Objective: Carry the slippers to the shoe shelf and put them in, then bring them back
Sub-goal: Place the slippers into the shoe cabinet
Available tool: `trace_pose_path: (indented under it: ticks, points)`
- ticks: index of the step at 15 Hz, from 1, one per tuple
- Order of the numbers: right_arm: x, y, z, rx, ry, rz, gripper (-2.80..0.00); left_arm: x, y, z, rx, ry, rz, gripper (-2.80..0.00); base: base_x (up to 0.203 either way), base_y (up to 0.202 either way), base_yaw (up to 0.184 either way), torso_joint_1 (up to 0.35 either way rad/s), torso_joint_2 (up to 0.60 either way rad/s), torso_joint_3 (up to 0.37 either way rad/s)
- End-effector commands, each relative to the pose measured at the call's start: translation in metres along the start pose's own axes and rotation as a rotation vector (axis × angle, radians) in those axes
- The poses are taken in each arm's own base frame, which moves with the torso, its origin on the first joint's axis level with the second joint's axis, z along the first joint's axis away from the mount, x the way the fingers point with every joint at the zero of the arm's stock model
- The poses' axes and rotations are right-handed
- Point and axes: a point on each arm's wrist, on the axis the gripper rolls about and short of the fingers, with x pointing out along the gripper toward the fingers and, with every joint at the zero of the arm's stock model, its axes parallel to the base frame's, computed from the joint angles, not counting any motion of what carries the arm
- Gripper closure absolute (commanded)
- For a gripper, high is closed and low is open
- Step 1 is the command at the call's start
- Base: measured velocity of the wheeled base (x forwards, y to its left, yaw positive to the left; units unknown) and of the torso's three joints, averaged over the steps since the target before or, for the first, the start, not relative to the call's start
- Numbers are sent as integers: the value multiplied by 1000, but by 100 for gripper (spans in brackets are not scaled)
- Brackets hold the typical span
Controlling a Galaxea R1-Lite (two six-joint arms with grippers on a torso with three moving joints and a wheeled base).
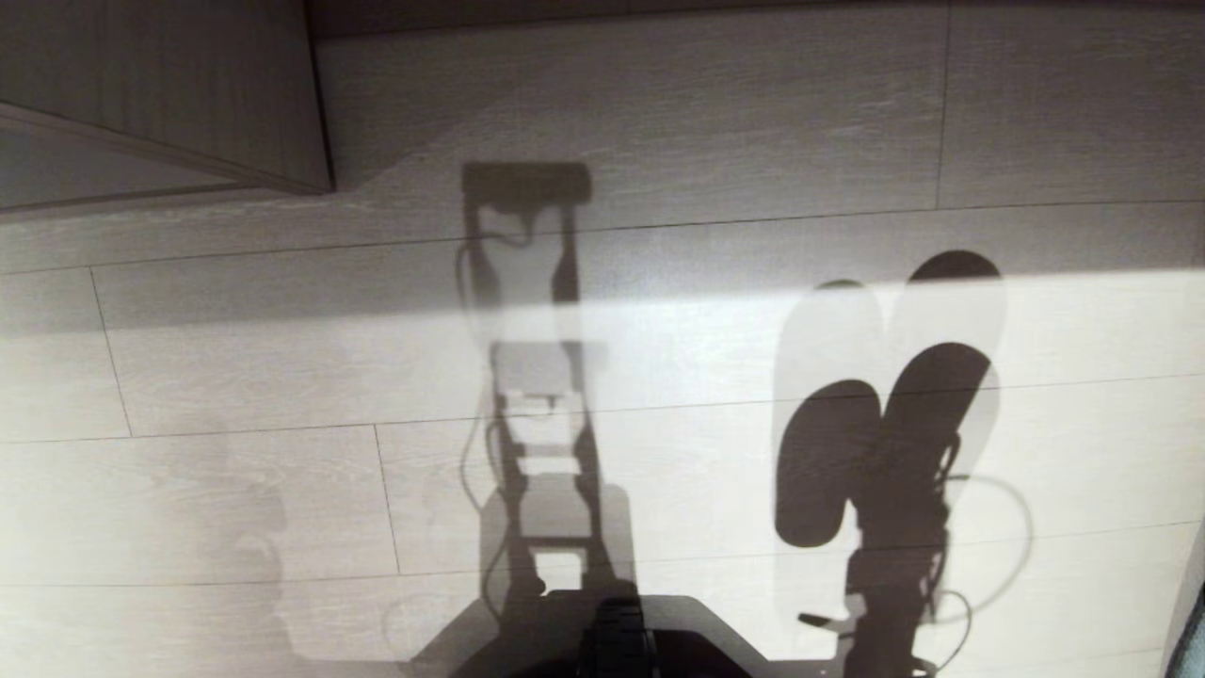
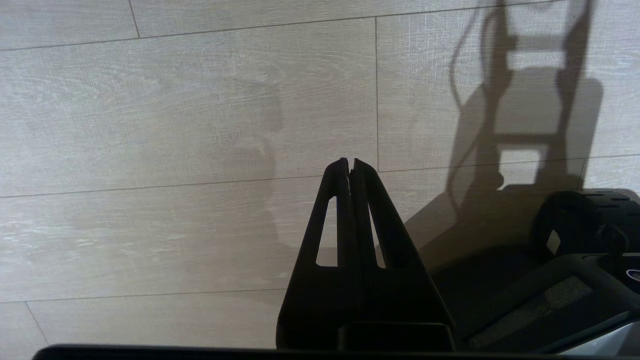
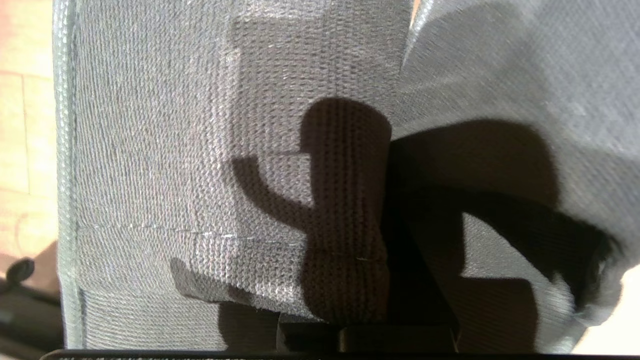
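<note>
Your head view shows mostly pale plank floor [image 1: 282,490] crossed by shadows: the robot's frame in the middle, and on the right two slipper-shaped shadows above an arm's shadow. The arm itself is out of that view, and of the slippers just an edge shows at the lower right corner. At far left a wooden cabinet corner [image 1: 188,104] is cut off by the frame. In the right wrist view the slippers [image 3: 175,150] fill nearly everything; grey knit fabric hides most of the right gripper [image 3: 420,260], whose fingers sit clamped on them. The left gripper [image 2: 350,167] hangs over bare floor, fingers pressed together, beside the robot's dark base [image 2: 575,260].
</note>
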Motion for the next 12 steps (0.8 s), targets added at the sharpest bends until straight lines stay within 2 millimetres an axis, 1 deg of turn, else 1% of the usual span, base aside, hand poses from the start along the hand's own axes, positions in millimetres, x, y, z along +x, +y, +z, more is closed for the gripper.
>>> trace_pose_path:
  ticks: [1, 8, 11, 12]
  points:
    - [-9, 2, -3, -7, -34, -4, 0, 0, 0, 0, 0, -2, 0, 0, 0, 0, 0, 0, 0, 0]
    - [-24, 6, -20, -8, 15, -30, 0, 0, 0, 0, 0, -2, 0, 0, 0, 0, 0, 0, 0, 0]
    - [-35, 9, -32, -13, 28, -44, 0, 0, 0, 0, 0, -1, 0, 0, 0, 0, 0, 0, 0, 0]
    - [-36, 8, -34, -12, 43, -66, 0, 0, 0, 0, 0, -1, 0, 0, 0, 0, 0, 0, 0, 0]
